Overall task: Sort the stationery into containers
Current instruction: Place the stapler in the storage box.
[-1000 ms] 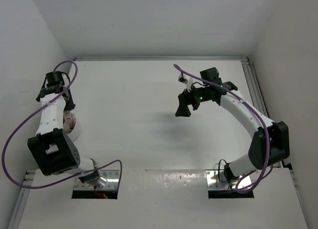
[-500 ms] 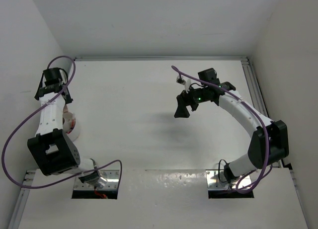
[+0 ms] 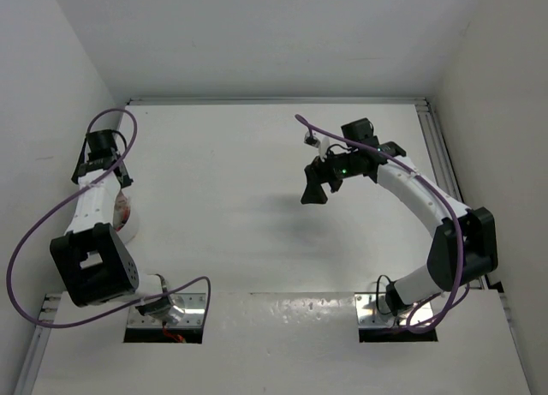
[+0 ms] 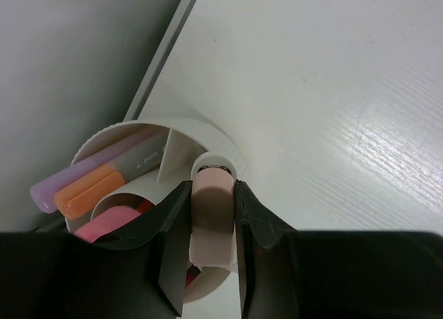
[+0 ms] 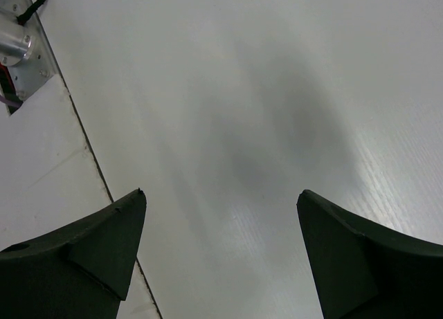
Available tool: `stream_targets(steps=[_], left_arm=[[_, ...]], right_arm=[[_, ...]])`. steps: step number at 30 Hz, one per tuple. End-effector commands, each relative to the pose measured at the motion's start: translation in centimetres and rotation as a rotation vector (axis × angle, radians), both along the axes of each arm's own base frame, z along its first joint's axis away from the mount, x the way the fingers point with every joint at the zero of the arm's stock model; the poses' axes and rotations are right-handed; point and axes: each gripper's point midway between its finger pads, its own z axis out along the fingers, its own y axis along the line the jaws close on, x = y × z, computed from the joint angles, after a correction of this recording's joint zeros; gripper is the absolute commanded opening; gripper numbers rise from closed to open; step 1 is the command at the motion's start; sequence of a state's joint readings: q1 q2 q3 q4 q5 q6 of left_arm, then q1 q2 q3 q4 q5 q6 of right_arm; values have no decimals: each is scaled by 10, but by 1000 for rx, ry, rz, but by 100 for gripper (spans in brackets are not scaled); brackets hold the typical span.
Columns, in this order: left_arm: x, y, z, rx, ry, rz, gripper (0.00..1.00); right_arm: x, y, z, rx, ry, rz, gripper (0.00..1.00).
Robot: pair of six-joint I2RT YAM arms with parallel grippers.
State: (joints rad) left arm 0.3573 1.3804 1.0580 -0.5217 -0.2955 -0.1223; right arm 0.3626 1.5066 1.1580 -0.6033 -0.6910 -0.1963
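Observation:
My left gripper is shut on a highlighter with a pale pink cap, held upright between the black fingers directly above the round white tub. The tub has inner dividers. Lying in it are highlighters with a lilac cap and an orange cap, and a pink rounded thing that I cannot identify. From above, the left gripper hides most of the tub at the table's left edge. My right gripper hangs open over bare table, jaws wide with nothing between them.
A metal rail and the left wall run right beside the tub. Another rail lines the table's right edge. A raised white plate with the arm mounts spans the near edge.
The left wrist swung out toward the wall, then back nearer over the tub, the highlighter still gripped. The right arm barely shifted left.

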Motion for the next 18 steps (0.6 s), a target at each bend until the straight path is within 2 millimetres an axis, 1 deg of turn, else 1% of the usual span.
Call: stream_targets(steps=[1,8,11,15,16,17,18], left_arm=[[0,5,15,39,-76,48,0],[-9,9,13,65,-61,86,0],[-11,11,17,76,-68,100,0],[-13,9,15,66,-66,101,0],[-13,8,14,60,-66,100,1],[-14,8,12,59,-61,100,5],[-13,7,11,57,-59,96,6]], right_arm=[[0,3,2,11,-31,24,88],[-2,1,1,10,-29,22,88],[-2,1,0,10,-27,22,88],[-2,1,1,14,-29,21,88],[-2,1,1,14,-26,22,88],[-1,1,1,15,-26,21,88],[-2,1,1,14,-25,21,88]])
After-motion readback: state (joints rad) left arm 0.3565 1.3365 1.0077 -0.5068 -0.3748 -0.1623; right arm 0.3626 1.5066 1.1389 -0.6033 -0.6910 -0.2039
